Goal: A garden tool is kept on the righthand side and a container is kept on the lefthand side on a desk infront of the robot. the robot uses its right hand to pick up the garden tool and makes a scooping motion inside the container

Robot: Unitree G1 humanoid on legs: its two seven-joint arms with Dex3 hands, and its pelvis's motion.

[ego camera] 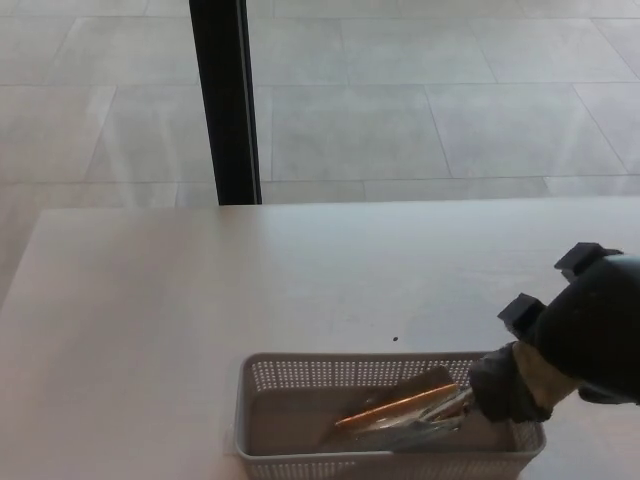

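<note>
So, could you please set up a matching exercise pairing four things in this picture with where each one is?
Things:
1. trowel
2. right hand
3. black post
4. basket

Places:
A. standing on the floor beyond the desk
B. at the desk's near edge
C. blade lying inside the basket
D. above the basket's right end

Pairs: 1-C, 2-D, 3-A, 4-B
</note>
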